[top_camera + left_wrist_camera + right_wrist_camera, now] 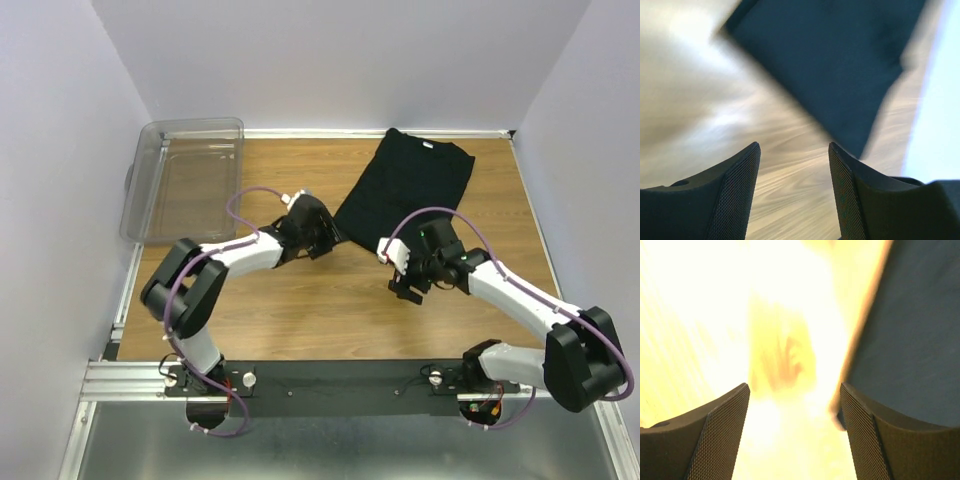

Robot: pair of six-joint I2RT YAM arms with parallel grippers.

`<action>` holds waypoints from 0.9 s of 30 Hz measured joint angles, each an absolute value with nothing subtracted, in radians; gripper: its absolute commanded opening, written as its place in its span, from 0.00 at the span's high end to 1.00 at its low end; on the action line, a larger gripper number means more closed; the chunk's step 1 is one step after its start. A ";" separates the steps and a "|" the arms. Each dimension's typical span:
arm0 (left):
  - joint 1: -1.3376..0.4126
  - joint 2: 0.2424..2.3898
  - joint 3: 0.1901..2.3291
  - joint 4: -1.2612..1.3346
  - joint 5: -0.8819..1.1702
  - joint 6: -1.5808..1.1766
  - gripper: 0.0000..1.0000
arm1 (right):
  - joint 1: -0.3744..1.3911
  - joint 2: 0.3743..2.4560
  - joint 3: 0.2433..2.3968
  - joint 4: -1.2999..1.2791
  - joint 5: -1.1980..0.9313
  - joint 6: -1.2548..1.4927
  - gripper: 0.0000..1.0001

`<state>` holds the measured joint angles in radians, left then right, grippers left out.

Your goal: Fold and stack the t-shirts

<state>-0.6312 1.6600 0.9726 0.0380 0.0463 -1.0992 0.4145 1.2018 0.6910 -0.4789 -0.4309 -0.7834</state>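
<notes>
Rail: a black rail is seen along the near edge, with both arm bases bolted to it.
Table: bare wood is shown between the rail and the two grippers, open across its whole width.
Right gripper: the jaws are spread wide and nothing is held. Only glare-washed wood is seen between the fingers. The gripper is placed just on the near side of the t-shirt's near edge, and the dark cloth is seen beside its right finger. Contact cannot be told.
Left gripper: the jaws are parted, somewhat less widely, and nothing is gripped. Blurred wood is seen in the gap. The gripper is placed at the near left corner of the cloth, whose tip ends just ahead of the right finger.
T-shirt: one black shirt is laid flat and folded on the far right part of the table, slightly askew, with its white neck tag at the far end.
Bin: a clear plastic bin is set in the far left corner, well apart from the shirt, with bare wood between them.
Walls: the table is closed in by pale walls on the left, right and far sides.
</notes>
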 measured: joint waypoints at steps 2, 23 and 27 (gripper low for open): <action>-0.646 1.706 0.952 0.018 0.047 -1.136 0.35 | 0.447 1.212 0.648 -0.469 -0.352 -0.749 0.20; -0.636 2.039 1.258 -0.002 -0.043 -1.312 0.83 | 0.453 1.386 0.636 -0.216 0.008 -0.673 0.67; -0.629 2.041 1.232 0.030 -0.041 -1.310 1.00 | 0.456 1.422 0.636 -0.181 0.032 -0.676 0.91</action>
